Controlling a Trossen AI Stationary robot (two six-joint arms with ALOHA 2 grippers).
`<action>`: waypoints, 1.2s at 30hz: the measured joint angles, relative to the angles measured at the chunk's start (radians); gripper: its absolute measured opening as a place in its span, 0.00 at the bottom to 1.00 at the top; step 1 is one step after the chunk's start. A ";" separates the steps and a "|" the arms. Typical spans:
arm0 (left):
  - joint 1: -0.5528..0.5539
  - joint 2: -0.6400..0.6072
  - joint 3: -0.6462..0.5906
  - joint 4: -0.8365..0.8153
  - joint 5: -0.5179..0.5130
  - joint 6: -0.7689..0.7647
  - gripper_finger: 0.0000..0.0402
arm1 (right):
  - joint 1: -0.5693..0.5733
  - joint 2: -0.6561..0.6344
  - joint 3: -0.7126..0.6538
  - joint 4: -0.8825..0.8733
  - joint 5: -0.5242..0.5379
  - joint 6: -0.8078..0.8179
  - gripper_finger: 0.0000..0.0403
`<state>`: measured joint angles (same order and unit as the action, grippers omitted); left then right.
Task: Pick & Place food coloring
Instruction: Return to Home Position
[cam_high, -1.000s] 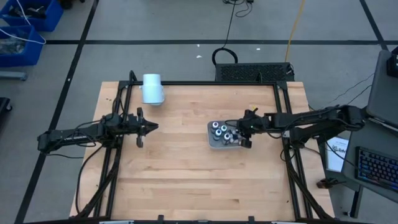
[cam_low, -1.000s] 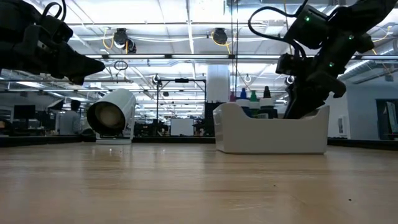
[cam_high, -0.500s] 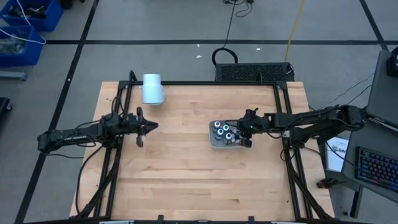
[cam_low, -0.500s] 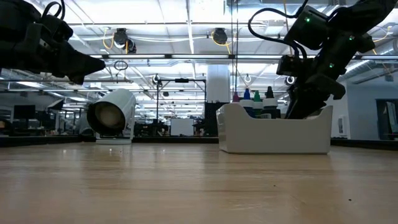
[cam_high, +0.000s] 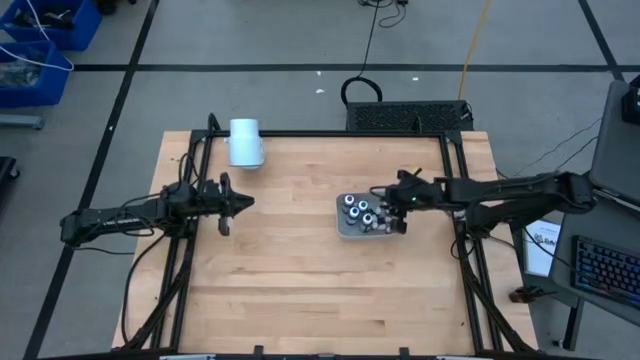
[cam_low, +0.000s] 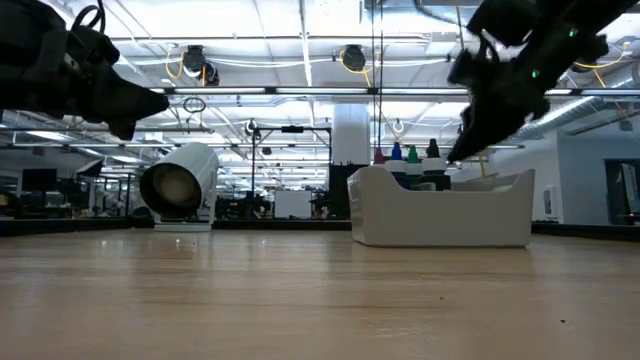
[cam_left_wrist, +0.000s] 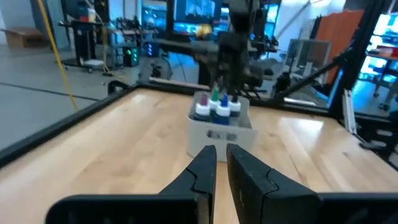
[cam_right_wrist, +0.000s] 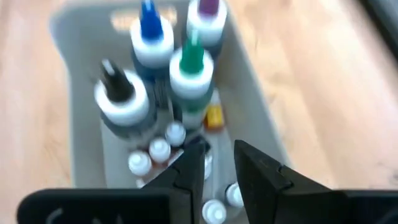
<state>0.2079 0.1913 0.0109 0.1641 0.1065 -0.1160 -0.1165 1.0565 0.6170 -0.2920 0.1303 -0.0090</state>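
The food coloring bottles (cam_right_wrist: 191, 62) stand in a pale grey tray (cam_high: 348, 230) right of the table's middle. Three dark ones with blue, purple and green tips and one with a black tip stand at its left end. Several small white-capped ones (cam_right_wrist: 158, 149) fill its right end. My right gripper (cam_right_wrist: 217, 168) hangs over those small bottles, tilted down toward the left, its fingers a little apart with nothing between them. In the low view my right gripper (cam_low: 462, 150) is above the tray's rim. My left gripper (cam_high: 245, 203) waits shut, level, left of the middle.
A pale blue cylinder (cam_high: 245, 142) lies on its side at the table's far left edge; its open end (cam_low: 170, 185) faces the low camera. Bare wood lies between my left gripper and the tray (cam_left_wrist: 221, 130), and along the near half of the table.
My right gripper has risen from inside the tray's right end to above its rim, with nothing carried up between its fingers. The tray has slid slightly toward the table's right edge. My left arm has stayed in place.
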 joint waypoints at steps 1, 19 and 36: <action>-0.001 0.000 0.000 -0.010 0.010 0.000 0.12 | 0.000 -0.027 0.010 -0.012 0.000 -0.004 0.19; -0.053 0.005 0.000 0.062 -0.056 0.129 0.04 | 0.001 -0.778 -0.221 0.186 -0.237 0.028 0.02; -0.053 0.005 0.000 0.064 -0.037 0.276 0.01 | 0.001 -1.039 -0.555 0.384 -0.238 0.014 0.00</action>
<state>0.1547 0.1959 0.0109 0.2286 0.0696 0.1597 -0.1158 0.0175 0.0615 0.0922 -0.1078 0.0050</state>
